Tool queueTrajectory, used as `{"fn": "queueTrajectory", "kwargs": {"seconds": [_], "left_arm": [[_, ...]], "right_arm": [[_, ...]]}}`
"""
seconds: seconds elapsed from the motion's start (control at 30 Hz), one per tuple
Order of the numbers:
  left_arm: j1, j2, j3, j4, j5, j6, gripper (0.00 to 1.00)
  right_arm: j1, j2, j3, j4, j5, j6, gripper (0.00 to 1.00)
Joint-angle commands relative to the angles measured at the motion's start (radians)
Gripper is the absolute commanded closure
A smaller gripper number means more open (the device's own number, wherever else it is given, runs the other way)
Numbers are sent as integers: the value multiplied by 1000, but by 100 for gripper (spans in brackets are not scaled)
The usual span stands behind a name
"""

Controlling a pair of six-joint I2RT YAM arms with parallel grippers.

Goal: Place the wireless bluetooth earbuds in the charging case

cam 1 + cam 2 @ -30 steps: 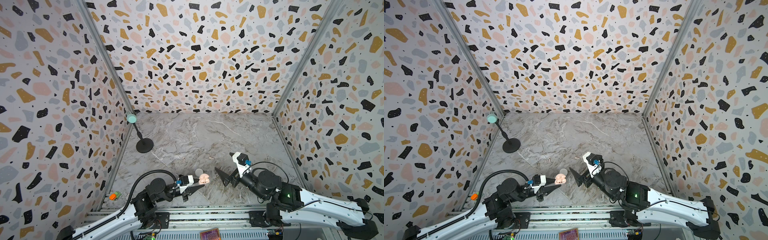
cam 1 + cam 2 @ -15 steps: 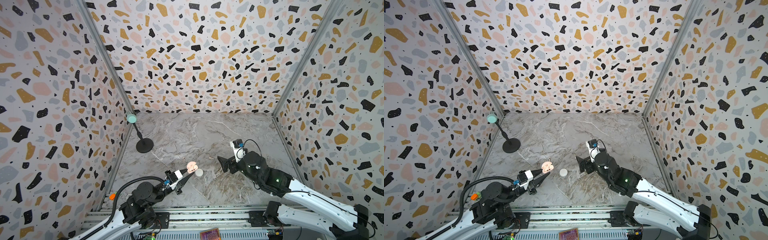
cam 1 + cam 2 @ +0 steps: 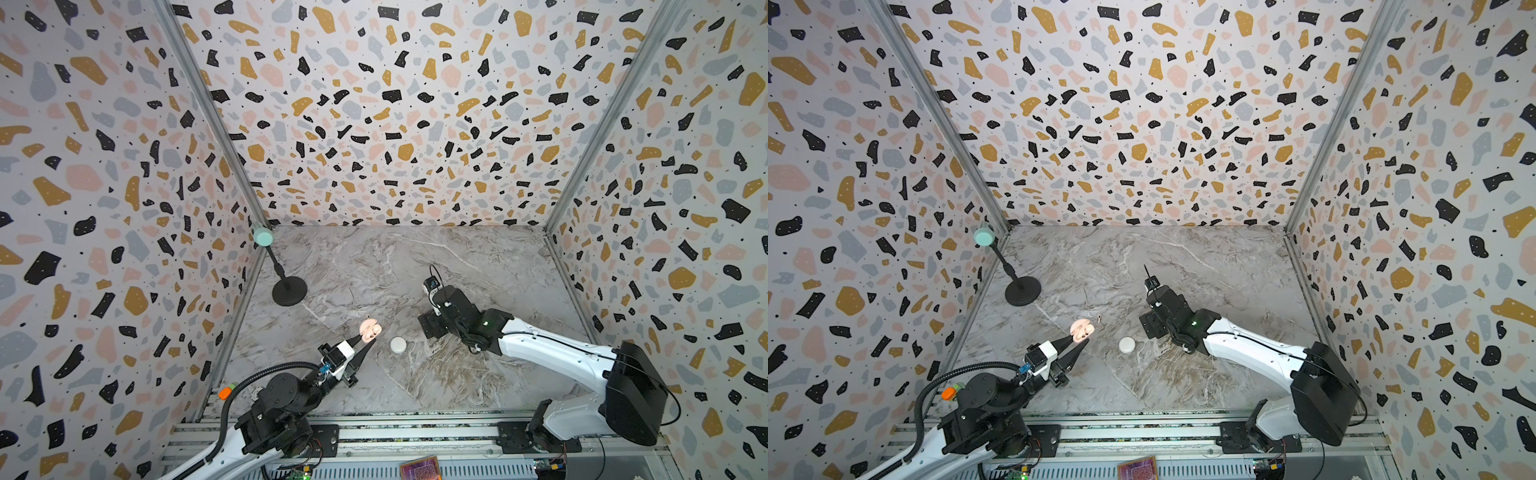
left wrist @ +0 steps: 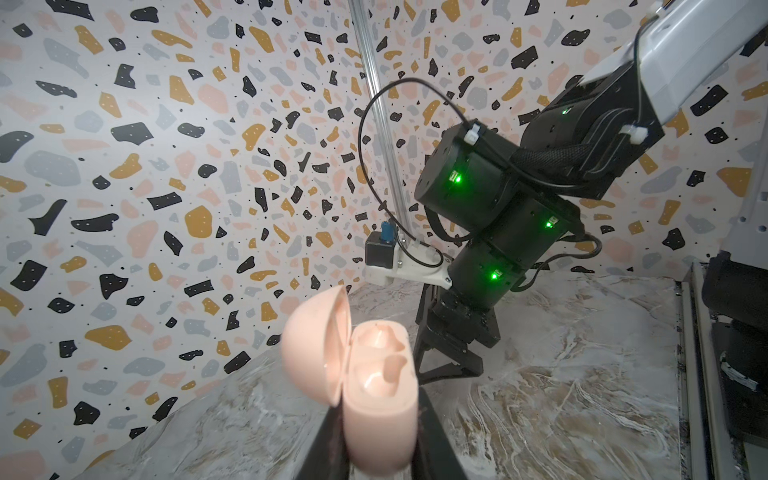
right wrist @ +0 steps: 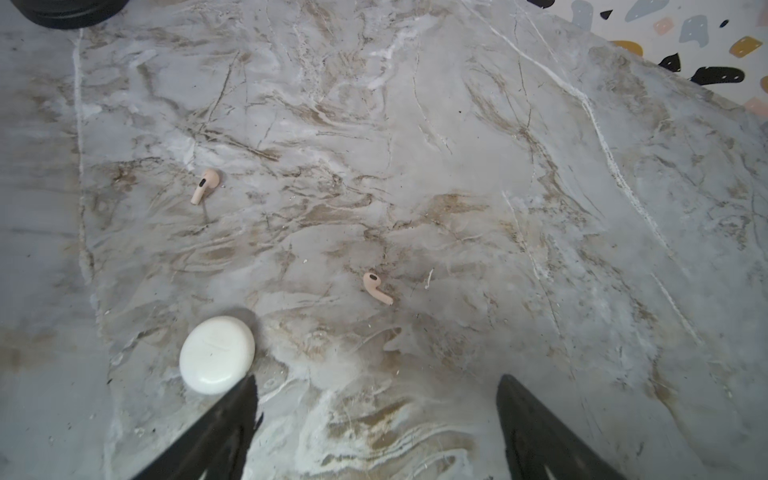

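One pink earbud (image 5: 377, 287) lies on the marble table (image 5: 498, 187) just ahead of the right gripper (image 5: 377, 380), jaws wide apart, a second pink earbud (image 5: 205, 185) farther out past the closed white case (image 5: 217, 354) (right beside one fingertip (image 5: 241, 399)). Bare marble all round both, walls (image 3: 374, 124) well apart. In both top views the right arm (image 3: 540, 349) reaches in from lower right, wrist pitched down; left gripper (image 3: 367, 340), lower left, clamped on the open pink case (image 3: 369, 330).

Terrazzo walls (image 3: 374, 124) (three sides), grey marble floor (image 3: 415, 257)
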Motion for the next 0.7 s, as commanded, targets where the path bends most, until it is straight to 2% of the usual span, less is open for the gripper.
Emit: {"fn": "queueTrajectory", "kwargs": {"seconds": [0.0,0.13,0.3,0.53,0.67], "left_arm": [[0,-10,-12,57,-41,16,100],[0,-17,-14,56,-57,27,100],[0,-28,-21,93,-97,30,100],[3,-53,-30,108,-172,39,100],[7,-69,-37,112,-188,39,100]], "right_arm": [[-24,45,52,-4,-39,-36,13],[-49,127,98,-32,-30,-10,16],[-78,205,160,-68,-61,151,15],[-41,348,334,-150,-100,418,11],[23,461,488,-236,-70,499,12]]}}
